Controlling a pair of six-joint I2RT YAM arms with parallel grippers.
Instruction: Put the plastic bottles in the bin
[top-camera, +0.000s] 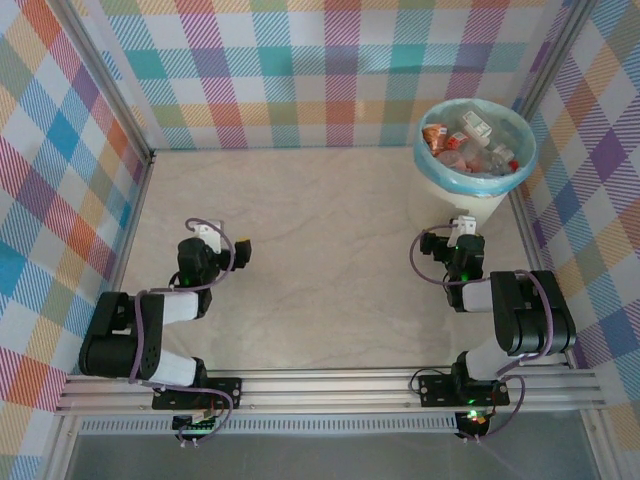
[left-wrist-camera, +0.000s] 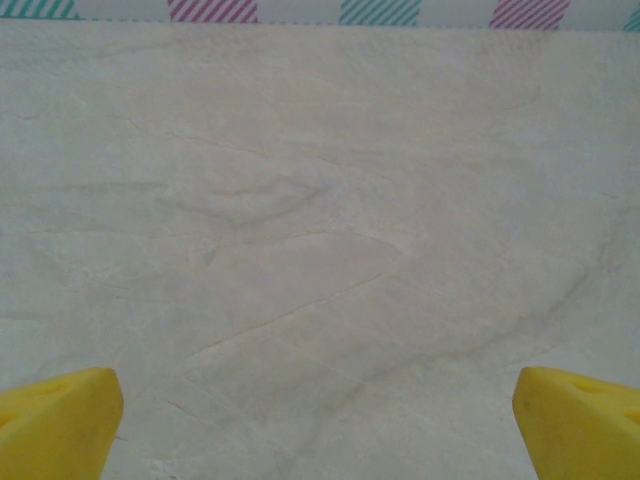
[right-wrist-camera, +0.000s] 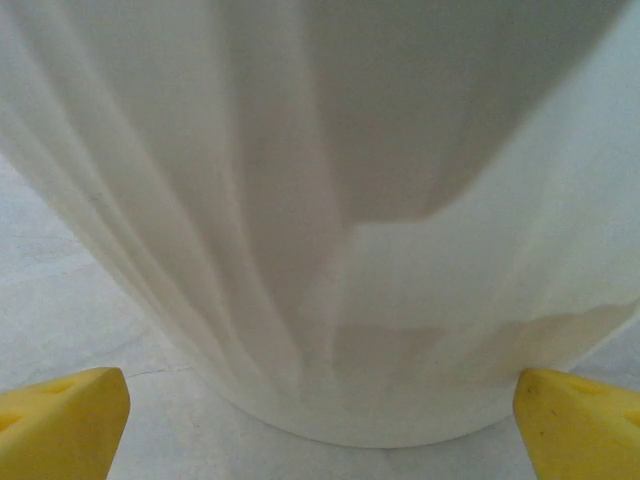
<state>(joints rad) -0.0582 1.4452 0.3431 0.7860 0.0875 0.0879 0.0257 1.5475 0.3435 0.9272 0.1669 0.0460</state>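
Bin (top-camera: 468, 203): cream-white bucket with a blue-green bag folded over its rim, standing at the far right of the marbled table (top-camera: 320, 230). The plastic bottles (top-camera: 472, 140), with red, orange and white labels, lie heaped inside it, close to the rim. Right gripper (top-camera: 462, 228): just in front of the bin on its near side, facing the cream wall close to the base, yellow fingertips (right-wrist-camera: 60, 415) spread wide with nothing between them. Left gripper (top-camera: 222, 240): well apart from the bin, across the table to its left, low over the tabletop, yellow fingertips (left-wrist-camera: 55, 420) likewise spread wide and holding nothing.
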